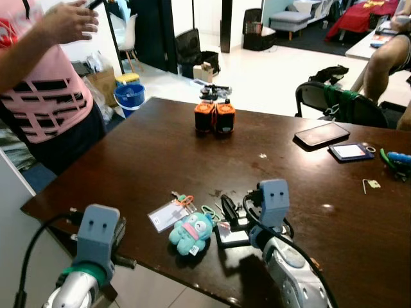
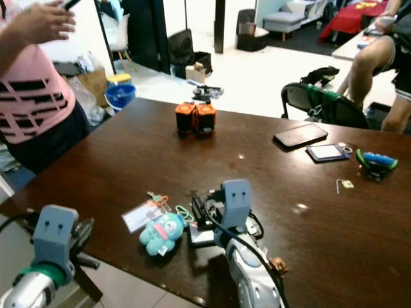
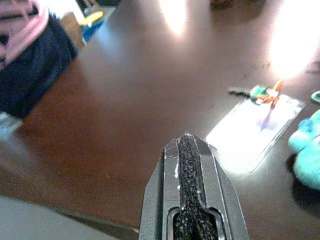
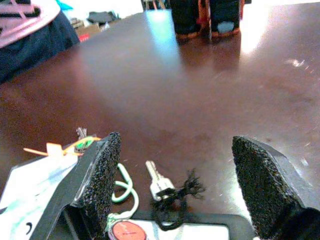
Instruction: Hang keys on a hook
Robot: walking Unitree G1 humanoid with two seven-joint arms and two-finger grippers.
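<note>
brown table | keys | right end effector apart | left end effector together | no legible writing

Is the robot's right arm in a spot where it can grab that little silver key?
Probably not. The right end effector is open, its fingers well above the silver key on the table, with nothing between them.

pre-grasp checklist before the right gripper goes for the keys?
1. Right gripper open: ok, fingers wide apart.
2. Silver key between its fingers: not ok, on the table below them.
3. Keys clear of clutter: not ok, teal plush and badge card lie alongside.
4. Left gripper out of the way: ok, shut at the table's near edge.
5. Hook located: cannot tell.
6. Person close by: not ok.
</note>
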